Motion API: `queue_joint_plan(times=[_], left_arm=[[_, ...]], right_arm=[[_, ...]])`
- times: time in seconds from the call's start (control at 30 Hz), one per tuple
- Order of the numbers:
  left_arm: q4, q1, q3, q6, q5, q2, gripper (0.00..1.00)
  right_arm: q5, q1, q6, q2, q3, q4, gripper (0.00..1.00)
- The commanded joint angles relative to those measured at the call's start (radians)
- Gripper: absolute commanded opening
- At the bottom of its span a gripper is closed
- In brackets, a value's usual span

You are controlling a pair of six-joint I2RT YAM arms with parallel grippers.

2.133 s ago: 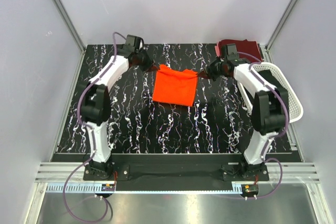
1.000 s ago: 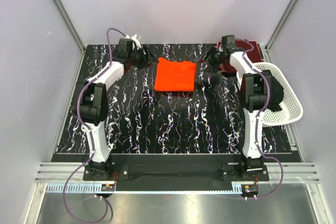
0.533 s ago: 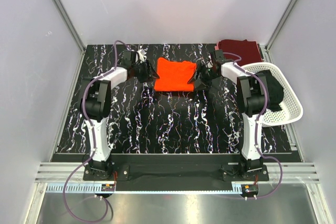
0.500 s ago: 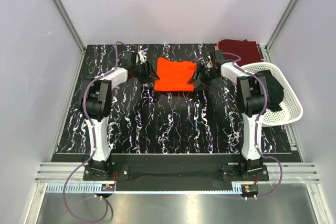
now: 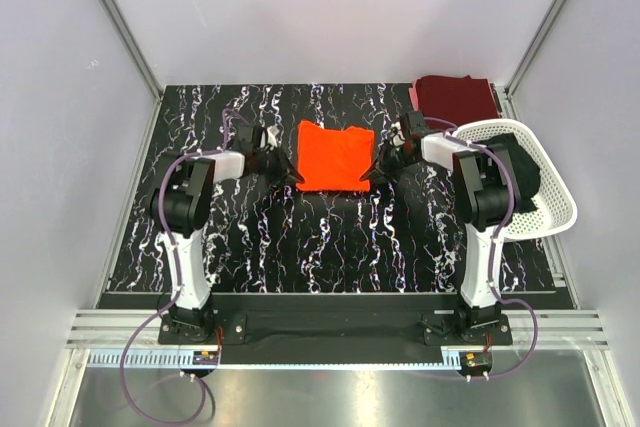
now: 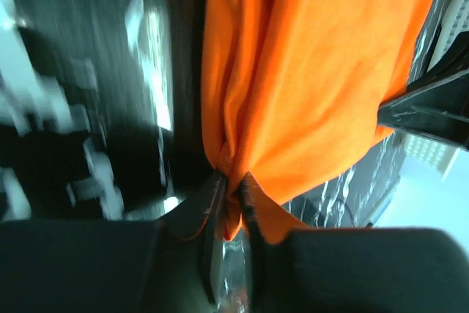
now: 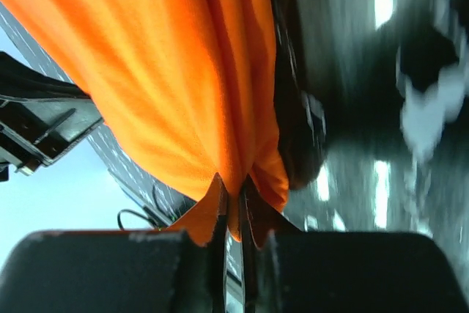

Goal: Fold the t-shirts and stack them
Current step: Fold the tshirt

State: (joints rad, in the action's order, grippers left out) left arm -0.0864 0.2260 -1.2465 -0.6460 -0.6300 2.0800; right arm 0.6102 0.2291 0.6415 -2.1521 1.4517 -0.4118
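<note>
The bright orange t-shirt, folded into a rectangle, sits at the back middle of the table. My left gripper is shut on its near left corner, and the cloth bunches between the jaws in the left wrist view. My right gripper is shut on its near right corner, also seen pinched in the right wrist view. The dark maroon t-shirt lies folded at the back right corner, apart from both grippers. The black t-shirt is in the white basket.
A white perforated basket stands at the right edge of the table, beside the right arm. The table top is black with white marbling. Metal frame posts stand at the back corners.
Both grippers have moved toward the near side, drawing the orange shirt's corners with them. The shirt now lies slightly nearer. Earlier it was held up between the two grippers.
</note>
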Motion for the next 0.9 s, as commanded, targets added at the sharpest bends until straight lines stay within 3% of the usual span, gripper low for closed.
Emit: queue_joint_plan(times=[0.0,0.13,0.2,0.23,0.33,0.37,0.47,0.53,0.7,0.87], left_arm=[[0.014,0.03,0.114,-0.029,-0.019,-0.139,0.15],[0.002,0.062,0.345,-0.075,0.001,-0.314,0.15],[-0.01,0.091,0.433,-0.099,0.032,-0.4,0.24],[-0.025,0.101,0.494,-0.101,0.045,-0.473,0.35],[-0.099,0.116,0.558,-0.093,0.084,-0.616,0.42],[-0.125,0.116,0.561,-0.086,0.114,-0.645,0.45],[-0.225,0.115,0.483,-0.017,0.182,-0.711,0.51],[-0.263,0.115,0.412,0.052,0.203,-0.703,0.52],[-0.235,0.113,0.164,0.183,0.156,-0.507,0.52],[-0.213,0.118,0.019,0.233,0.147,-0.344,0.52]], right_arm=[[0.042,0.027,-0.005,0.132,-0.08,-0.022,0.04],[0.077,0.056,-0.034,0.263,-0.239,-0.071,0.05],[0.082,0.064,-0.036,0.374,-0.371,-0.071,0.08],[0.086,0.072,-0.028,0.412,-0.417,-0.071,0.11],[0.07,0.073,-0.049,0.563,-0.543,-0.106,0.35],[0.059,0.075,-0.063,0.618,-0.554,-0.123,0.48],[-0.027,0.07,-0.12,0.655,-0.493,-0.194,0.66],[-0.094,0.067,-0.161,0.641,-0.444,-0.215,0.71],[-0.16,0.041,-0.184,0.482,-0.271,-0.228,0.71],[-0.178,0.018,-0.18,0.374,-0.194,-0.22,0.63]])
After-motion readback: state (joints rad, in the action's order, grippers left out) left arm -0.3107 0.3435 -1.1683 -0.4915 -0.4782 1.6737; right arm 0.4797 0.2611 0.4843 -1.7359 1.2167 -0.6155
